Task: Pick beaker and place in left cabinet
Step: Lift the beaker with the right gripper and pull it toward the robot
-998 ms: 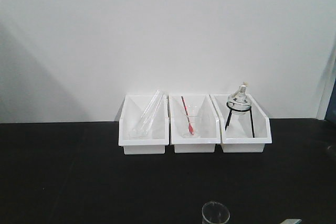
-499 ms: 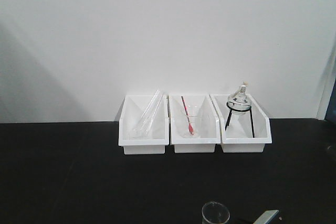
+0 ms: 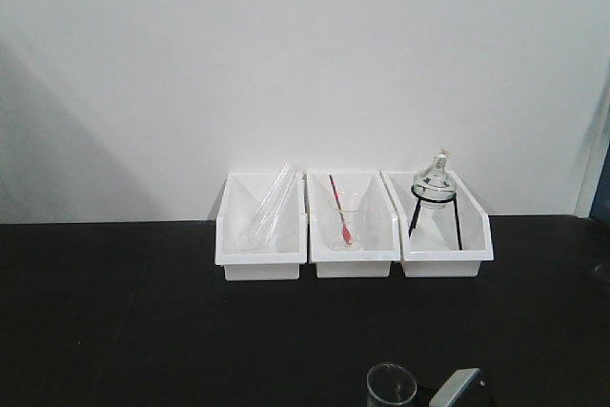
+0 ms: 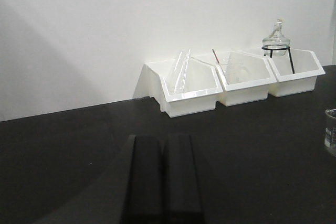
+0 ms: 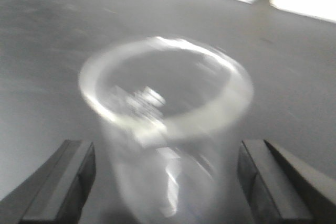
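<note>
A matte black tabletop (image 3: 143, 312) runs back to a plain white wall (image 3: 286, 64), and three glossy white plastic bins with sloped open fronts stand side by side against that wall. The left bin (image 3: 259, 259) holds long clear glass tubes (image 3: 270, 205) leaning on its rear edge. The middle bin (image 3: 353, 262) holds a conical glass (image 3: 348, 226) with a thin red stick (image 3: 339, 205) slanting out of it. The right bin (image 3: 446, 259) holds a round glass flask (image 3: 435, 181) seated in the ring of a black wire stand (image 3: 457, 221). The beaker (image 3: 391, 388) stands upright on the table, well in front of the bins at the near edge of the front view. It is a clear cylinder with a thick rounded rim, motion-blurred in the right wrist view. The right gripper (image 5: 167, 182) has its jaws spread wide, and the beaker sits between its dark wedge-shaped fingers (image 5: 58, 182) with a gap on each side. The left gripper (image 4: 163, 177) hangs over bare tabletop well to the beaker's left, with its two flat black fingers pressed together on nothing.
</note>
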{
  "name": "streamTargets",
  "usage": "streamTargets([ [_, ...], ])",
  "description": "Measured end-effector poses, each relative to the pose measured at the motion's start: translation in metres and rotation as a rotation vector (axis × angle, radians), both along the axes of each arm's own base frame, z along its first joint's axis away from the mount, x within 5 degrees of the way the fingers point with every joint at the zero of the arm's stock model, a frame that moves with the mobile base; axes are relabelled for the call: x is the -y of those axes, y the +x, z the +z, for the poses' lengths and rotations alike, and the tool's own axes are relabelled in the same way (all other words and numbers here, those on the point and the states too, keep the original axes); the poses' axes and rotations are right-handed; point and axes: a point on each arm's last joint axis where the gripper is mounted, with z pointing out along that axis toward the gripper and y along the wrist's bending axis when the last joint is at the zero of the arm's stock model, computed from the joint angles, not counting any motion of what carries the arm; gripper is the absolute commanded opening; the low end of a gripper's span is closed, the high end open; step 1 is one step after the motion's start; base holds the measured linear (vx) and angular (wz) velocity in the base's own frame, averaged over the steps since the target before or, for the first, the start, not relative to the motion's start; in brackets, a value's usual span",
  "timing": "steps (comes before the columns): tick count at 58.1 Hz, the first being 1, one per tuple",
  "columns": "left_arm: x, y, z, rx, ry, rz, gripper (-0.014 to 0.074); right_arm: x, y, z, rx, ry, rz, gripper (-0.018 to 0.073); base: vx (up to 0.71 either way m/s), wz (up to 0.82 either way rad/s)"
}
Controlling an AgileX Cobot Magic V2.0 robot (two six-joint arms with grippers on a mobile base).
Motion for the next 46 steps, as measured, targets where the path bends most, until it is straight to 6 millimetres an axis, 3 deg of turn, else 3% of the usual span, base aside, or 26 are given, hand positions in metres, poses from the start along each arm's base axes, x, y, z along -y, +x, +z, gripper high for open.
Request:
streamTargets([
  [18, 0.000, 0.000, 0.000, 0.000, 0.000, 0.000, 0.0001, -0.024, 0.017, -0.004, 0.018, 0.042, -0.081, 0.0550, 0.00, 0.00],
  [24, 0.000, 0.000, 0.000, 0.000, 0.000, 0.000, 0.0001, -0.029, 0.018, -0.007, 0.013, 0.051, -0.103, 0.0447, 0.00, 0.00],
  [36, 0.000, 0.000, 0.000, 0.000, 0.000, 0.000, 0.0001, -0.036, 0.018, -0.008, 0.010, 0.059, -0.113, 0.0003, 0.00, 0.00],
  [46, 0.000, 0.000, 0.000, 0.000, 0.000, 0.000, 0.0001, -0.035, 0.019, 0.003, 0.005, 0.088, -0.127, -0.0011, 0.00, 0.00],
])
